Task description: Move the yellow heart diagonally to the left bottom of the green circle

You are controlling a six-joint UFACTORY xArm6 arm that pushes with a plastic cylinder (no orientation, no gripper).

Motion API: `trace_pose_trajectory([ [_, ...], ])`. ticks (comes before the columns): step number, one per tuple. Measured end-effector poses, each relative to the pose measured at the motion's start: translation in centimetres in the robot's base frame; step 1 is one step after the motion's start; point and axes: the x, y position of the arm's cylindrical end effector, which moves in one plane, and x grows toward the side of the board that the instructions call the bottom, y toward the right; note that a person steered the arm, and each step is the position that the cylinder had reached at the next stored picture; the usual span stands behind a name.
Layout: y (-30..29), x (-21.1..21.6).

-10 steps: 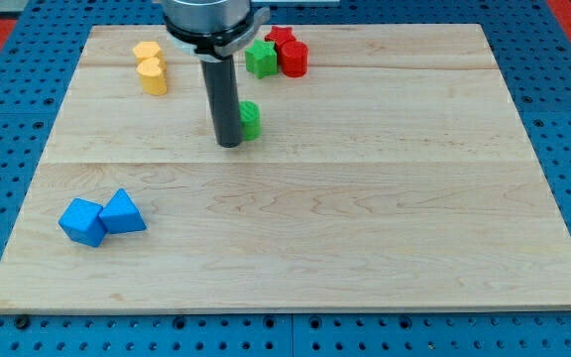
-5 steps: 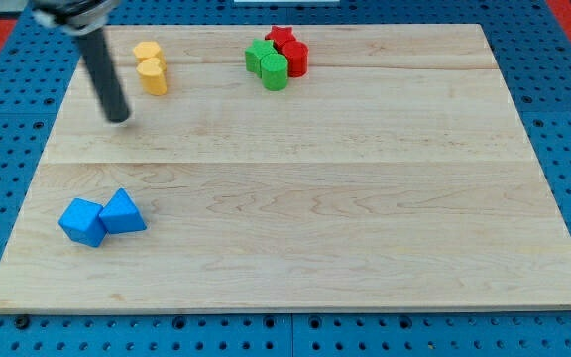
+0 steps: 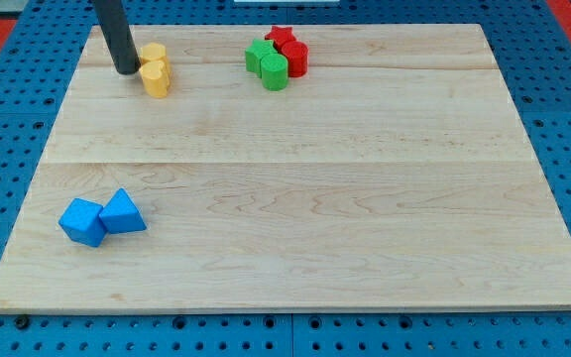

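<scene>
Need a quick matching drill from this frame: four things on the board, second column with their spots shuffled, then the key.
Things:
1. my tip
2. green circle
3. blue blocks
4. red blocks

Places:
A. the view's lower left of the board
B. just to the view's left of the yellow blocks, near the top left
C. top middle, nearest the board's top edge in its cluster
D. top middle, at the front of its cluster, below the other green block

Pairs: 1-B, 2-D, 3-A, 4-C
</scene>
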Motion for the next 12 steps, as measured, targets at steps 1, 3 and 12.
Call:
trace_pose_trajectory([
  [1,2.2,4.1],
  [3,-4.9,-4.7],
  [12,2.2,2.8],
])
